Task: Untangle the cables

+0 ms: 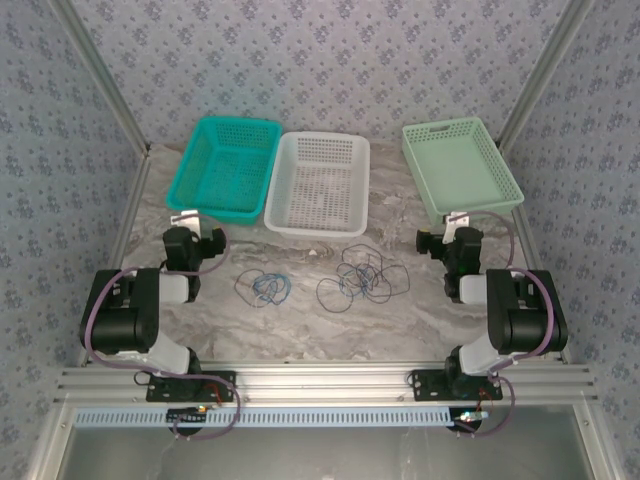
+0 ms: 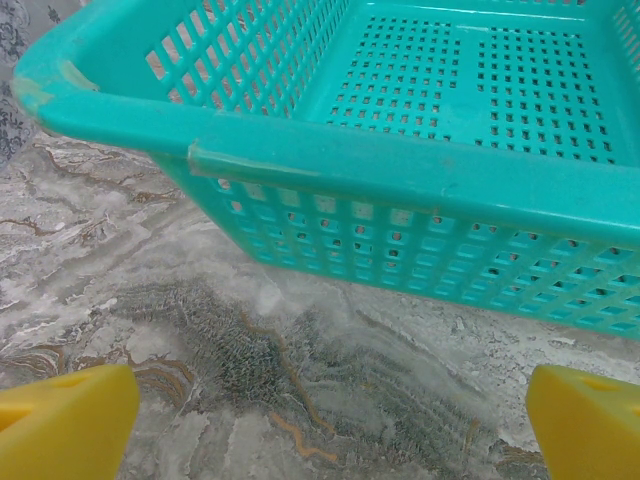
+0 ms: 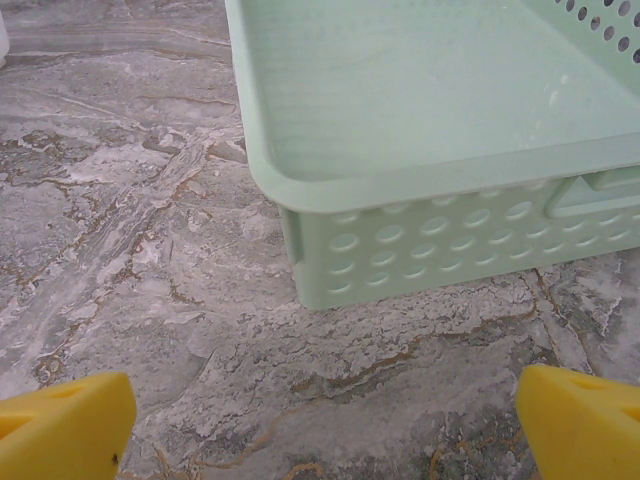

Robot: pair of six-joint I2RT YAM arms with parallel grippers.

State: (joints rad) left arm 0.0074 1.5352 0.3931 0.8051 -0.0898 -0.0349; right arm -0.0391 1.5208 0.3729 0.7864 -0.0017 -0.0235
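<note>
Marble table (image 1: 300, 335), tangled cables (image 1: 362, 278), risk of tighter knots.
Left pincer (image 2: 320, 420) wide and empty at the teal basket (image 2: 400, 190), right pincer (image 3: 320, 425) the same at the green basket (image 3: 420, 180); cables between the two, nearer the arm bases. Could bump a basket while turning, or grab many loops and tighten knots.

On the marbled desk (image 1: 300, 335), along the upper part of the frame: a teal basket (image 1: 228, 170) at left, a white basket (image 1: 320, 185) just beside it at centre, and a pale green basket (image 1: 462, 165) well apart at upper right, set at an angle. Below the white basket, thin dark and blue cables (image 1: 362, 278) in a loose tangle right of centre. Left of it and apart, a smaller bunch (image 1: 263, 288) of blue and dark loops. At left, the left gripper (image 1: 183, 217) near the teal basket's near rim. At right, the right gripper (image 1: 457, 219) near the green basket's near edge.
</note>
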